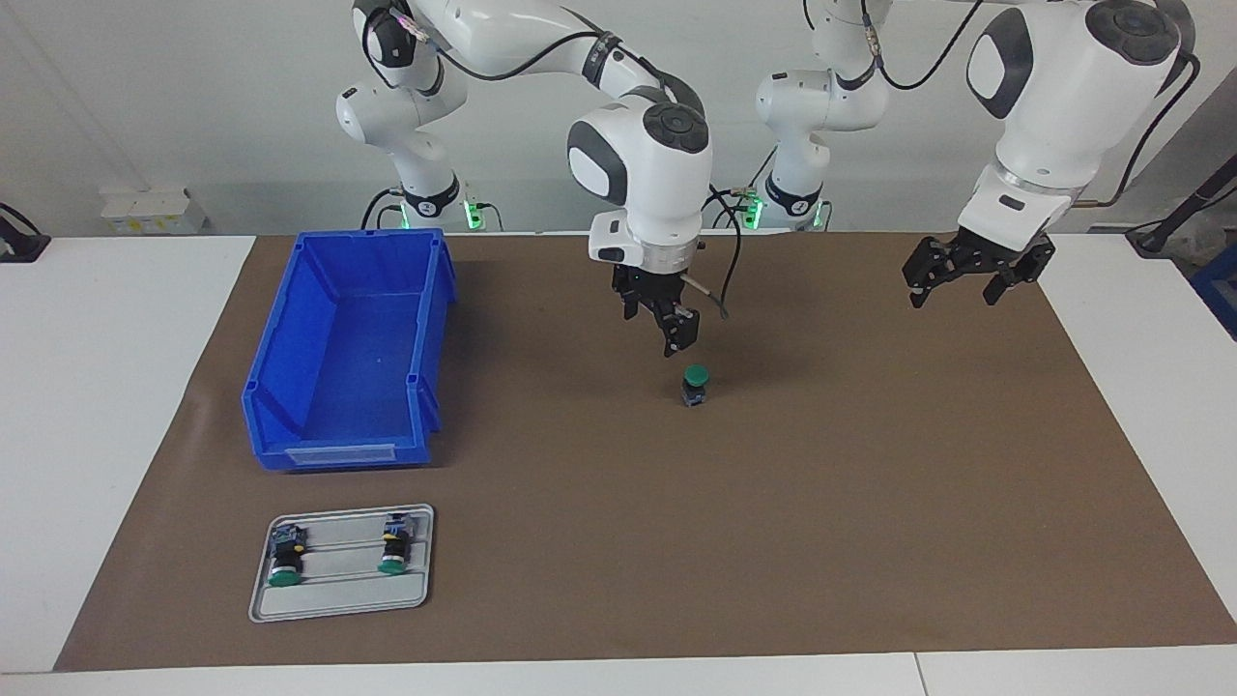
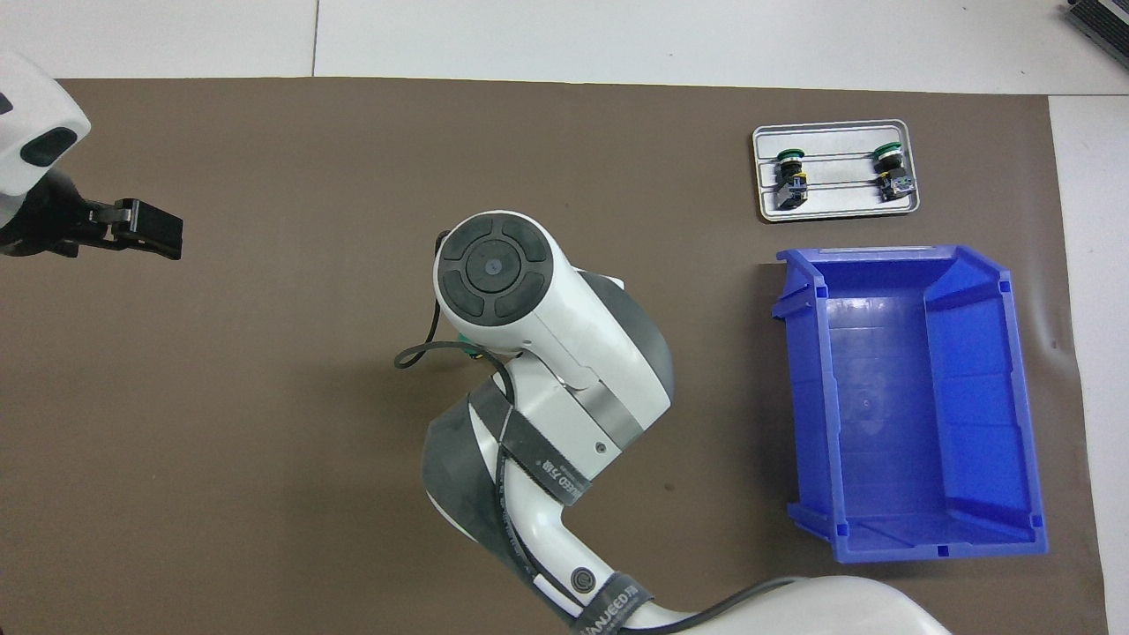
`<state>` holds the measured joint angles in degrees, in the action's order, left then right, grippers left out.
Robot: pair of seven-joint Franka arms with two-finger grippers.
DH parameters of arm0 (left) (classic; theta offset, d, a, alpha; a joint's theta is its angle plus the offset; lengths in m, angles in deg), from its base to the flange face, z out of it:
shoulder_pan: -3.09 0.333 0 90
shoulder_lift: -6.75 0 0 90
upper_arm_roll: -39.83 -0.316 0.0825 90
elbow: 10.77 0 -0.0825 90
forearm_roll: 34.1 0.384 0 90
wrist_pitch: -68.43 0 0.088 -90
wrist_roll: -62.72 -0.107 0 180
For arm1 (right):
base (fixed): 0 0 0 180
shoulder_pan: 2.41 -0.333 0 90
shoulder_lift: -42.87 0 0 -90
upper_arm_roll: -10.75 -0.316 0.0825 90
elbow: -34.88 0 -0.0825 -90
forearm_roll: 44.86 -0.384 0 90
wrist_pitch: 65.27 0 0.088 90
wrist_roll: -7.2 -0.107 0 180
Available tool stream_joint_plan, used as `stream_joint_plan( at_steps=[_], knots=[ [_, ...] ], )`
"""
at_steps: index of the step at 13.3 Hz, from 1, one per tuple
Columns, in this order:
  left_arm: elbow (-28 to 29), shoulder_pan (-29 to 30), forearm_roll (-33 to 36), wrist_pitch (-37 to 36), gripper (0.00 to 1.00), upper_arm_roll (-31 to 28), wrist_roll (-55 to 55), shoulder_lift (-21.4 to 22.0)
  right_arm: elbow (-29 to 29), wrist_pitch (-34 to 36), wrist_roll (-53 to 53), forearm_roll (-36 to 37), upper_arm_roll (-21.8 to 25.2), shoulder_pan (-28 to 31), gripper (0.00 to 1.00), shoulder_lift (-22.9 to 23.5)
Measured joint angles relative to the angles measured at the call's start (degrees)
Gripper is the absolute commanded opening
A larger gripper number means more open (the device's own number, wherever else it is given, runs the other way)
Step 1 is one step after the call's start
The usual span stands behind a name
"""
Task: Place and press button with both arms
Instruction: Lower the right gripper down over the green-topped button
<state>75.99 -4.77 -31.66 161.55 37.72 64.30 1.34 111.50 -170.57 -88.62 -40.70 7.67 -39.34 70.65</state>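
- The small push-button switch with a round green cap (image 1: 695,384) stands upright on the brown table mat (image 1: 773,503), long axis vertical, cap up and blue-grey terminal block down, near the mat's middle.
- The right arm's black two-finger gripper (image 1: 676,333) hangs just above the button, apart from it, fingers spread and empty.
- The left arm's black two-finger gripper (image 1: 974,274) waits over the mat's left-arm end, fingers apart, holding nothing.

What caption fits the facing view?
Right hand open above the upright green button; left hand waits open.
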Motion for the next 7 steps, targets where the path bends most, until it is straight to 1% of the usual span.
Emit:
stream_joint_plan(
  at_steps=[4,7],
  knots=[
    [0.01,0.0,0.01,-0.01,1.0,0.0,0.0,0.0,-6.04,-1.58,-5.6,0.0,0.01,-2.16,0.94,7.29],
    [0.01,0.0,0.02,-0.02,1.0,0.0,0.0,0.0,-7.7,-4.59,-7.73,0.0,0.03,-3.15,0.93,10.78]
  ],
)
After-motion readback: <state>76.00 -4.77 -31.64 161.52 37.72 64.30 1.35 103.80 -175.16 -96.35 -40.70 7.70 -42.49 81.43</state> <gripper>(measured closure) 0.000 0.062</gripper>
